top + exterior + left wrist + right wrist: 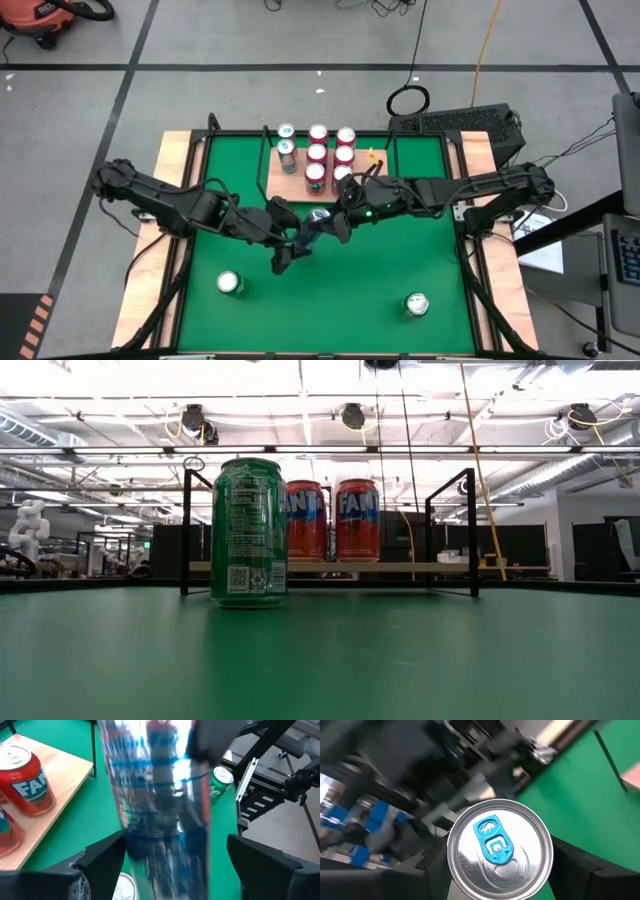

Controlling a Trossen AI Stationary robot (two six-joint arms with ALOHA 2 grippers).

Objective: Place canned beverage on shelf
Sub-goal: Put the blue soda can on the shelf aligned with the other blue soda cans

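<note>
A silver-and-blue aluminium can (pixel 318 222) is seen near the middle of the green-matted surface (pixel 330 290), just in front of the small light-wood shelf with thin black rails (pixel 290 185) at the far edge. The right pincer (pixel 335 222) is clamped on this can; its silver top with a blue tab fills the right wrist view. The left pincer (pixel 290 250) is held just beside the can with its fingers (pixel 102 860) apart, the blurred can standing between them, apparently untouched. Red and silver-blue cans (pixel 316 152) are lined up on the shelf. Two green cans (pixel 230 284) are left near the front edge.
</note>
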